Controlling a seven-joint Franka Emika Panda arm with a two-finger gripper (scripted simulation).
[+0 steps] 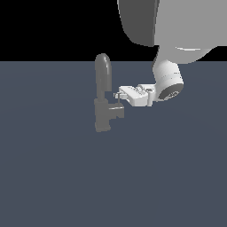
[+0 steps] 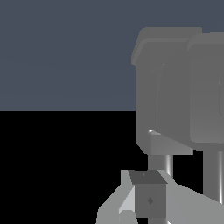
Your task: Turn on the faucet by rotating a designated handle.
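Hand [image 1: 118, 95] meets the handle [image 1: 119, 106] of the unlabelled faucet [image 1: 103, 93]; its grip cannot be told.

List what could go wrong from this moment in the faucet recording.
1. The gripper sits right at the thin handle; a shallow contact could slip off when it rotates.
2. The faucet spout stands close beside the fingers, so a sweep may hit it.
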